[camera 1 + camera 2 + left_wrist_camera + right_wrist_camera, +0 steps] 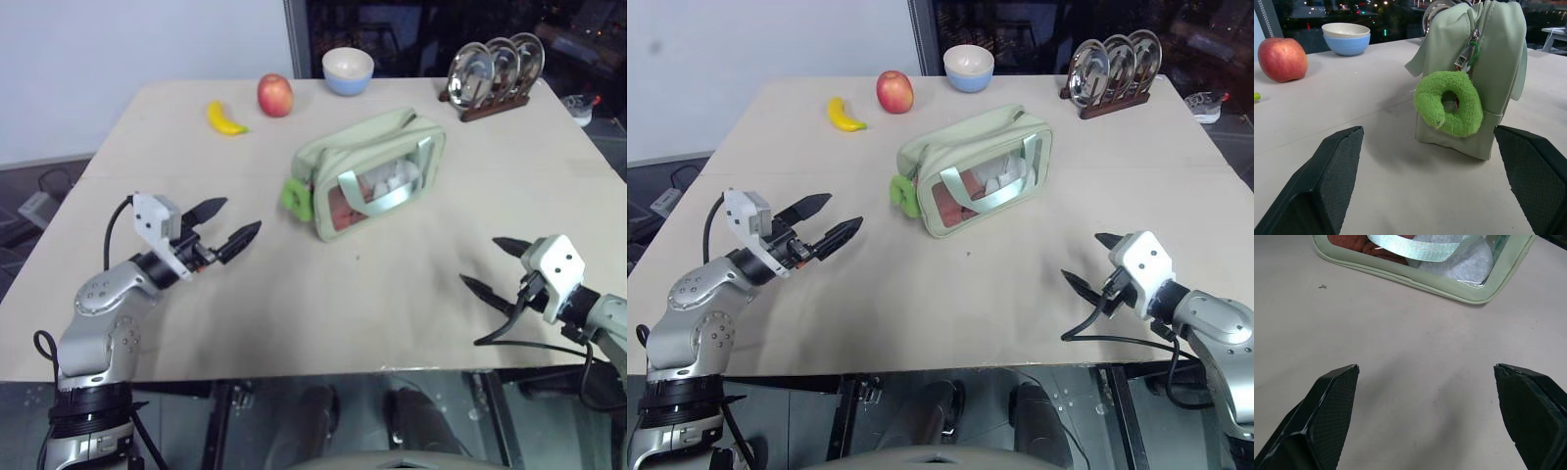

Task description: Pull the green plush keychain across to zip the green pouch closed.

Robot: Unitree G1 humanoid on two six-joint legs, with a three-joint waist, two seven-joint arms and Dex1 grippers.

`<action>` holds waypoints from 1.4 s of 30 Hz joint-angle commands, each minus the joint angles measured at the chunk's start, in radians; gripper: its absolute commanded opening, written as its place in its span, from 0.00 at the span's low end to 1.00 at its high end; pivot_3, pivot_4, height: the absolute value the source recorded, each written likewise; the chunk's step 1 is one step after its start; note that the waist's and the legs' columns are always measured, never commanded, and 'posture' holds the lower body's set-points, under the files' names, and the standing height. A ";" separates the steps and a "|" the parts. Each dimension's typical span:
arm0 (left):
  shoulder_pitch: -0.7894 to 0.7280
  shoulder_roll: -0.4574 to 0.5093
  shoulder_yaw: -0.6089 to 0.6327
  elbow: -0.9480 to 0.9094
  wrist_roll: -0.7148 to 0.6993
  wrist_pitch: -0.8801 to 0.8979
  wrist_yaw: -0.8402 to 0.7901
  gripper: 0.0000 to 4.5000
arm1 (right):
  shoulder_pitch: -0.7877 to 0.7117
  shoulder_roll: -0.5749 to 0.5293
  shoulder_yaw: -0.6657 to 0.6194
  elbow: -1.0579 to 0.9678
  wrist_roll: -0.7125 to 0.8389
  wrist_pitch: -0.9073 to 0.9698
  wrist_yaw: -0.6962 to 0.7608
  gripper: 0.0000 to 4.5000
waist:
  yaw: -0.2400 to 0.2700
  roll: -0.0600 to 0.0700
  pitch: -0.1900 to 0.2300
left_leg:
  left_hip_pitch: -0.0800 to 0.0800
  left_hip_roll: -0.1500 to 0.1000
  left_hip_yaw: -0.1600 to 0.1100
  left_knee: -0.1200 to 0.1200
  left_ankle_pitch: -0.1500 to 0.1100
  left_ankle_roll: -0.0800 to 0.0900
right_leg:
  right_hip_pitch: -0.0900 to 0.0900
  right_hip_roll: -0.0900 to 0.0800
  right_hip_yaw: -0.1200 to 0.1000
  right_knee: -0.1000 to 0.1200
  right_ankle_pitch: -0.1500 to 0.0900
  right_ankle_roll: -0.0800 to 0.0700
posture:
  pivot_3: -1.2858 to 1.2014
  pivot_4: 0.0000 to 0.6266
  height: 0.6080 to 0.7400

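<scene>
Bare tan surface [323,313] runs wide between me and the green pouch [372,166], which sits mid-surface with the green plush keychain [295,198] hanging at its left end. Left gripper [227,227] hovers just left of the keychain, right gripper [487,266] well right of the pouch near the front edge, both jaws wide and empty.

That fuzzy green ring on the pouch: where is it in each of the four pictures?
Left eye view: green plush keychain hangs at the green pouch's left end, just left of centre.
Right eye view: keychain at the same end, left of centre.
Left wrist view: large, right of centre, under the zipper.
Right wrist view: not in it; the pouch's window side lies along the top.
Shared landmark: the pouch.
</scene>
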 commanded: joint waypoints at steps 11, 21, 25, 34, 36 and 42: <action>0.070 -0.041 0.026 -0.110 -0.042 -0.023 0.001 0.99 | -0.236 -0.003 0.162 0.061 -0.158 -0.118 -0.006 1.00 | 0.001 0.000 0.000 | 0.000 0.000 0.000 0.000 0.000 0.000 | 0.000 0.000 0.000 0.000 0.000 0.000 | 0.52 0.24 1.00; 0.136 -0.034 0.048 -0.213 -0.170 0.023 -0.050 0.99 | -0.363 0.011 0.240 0.159 -0.241 -0.224 0.007 1.00 | -0.004 0.000 0.000 | 0.000 0.000 0.000 0.000 0.000 0.000 | 0.000 0.000 0.000 0.000 0.000 0.000 | 0.52 0.24 1.00; 0.165 -0.027 0.033 -0.249 -0.173 0.006 -0.096 0.99 | -0.566 0.005 0.326 0.299 -0.391 -0.289 -0.022 1.00 | -0.014 0.000 0.000 | 0.001 0.000 0.003 0.000 0.000 0.000 | 0.000 0.000 0.000 0.001 0.000 0.000 | 0.52 0.24 1.00; 0.203 -0.037 0.030 -0.273 -0.144 -0.011 -0.080 0.99 | -0.930 0.055 0.492 0.621 -0.628 -0.586 -0.057 1.00 | -0.027 0.000 0.000 | 0.000 0.000 0.003 -0.002 0.003 -0.004 | -0.002 0.001 0.000 0.001 0.001 -0.001 | 0.52 0.24 1.00; 0.215 -0.041 0.031 -0.280 -0.142 -0.016 -0.072 0.99 | -0.985 0.072 0.512 0.690 -0.660 -0.638 -0.068 1.00 | -0.027 0.000 0.000 | 0.000 0.000 0.004 -0.002 0.003 -0.005 | -0.003 0.001 0.000 0.001 0.001 -0.001 | 0.52 0.24 1.00; 0.246 -0.053 0.025 -0.312 -0.135 -0.028 -0.042 0.99 | -1.110 0.114 0.575 0.900 -0.746 -0.788 -0.092 1.00 | -0.028 0.000 0.000 | 0.000 0.000 0.004 -0.003 0.003 -0.005 | -0.003 0.001 0.000 0.001 0.001 -0.002 | 0.52 0.24 1.00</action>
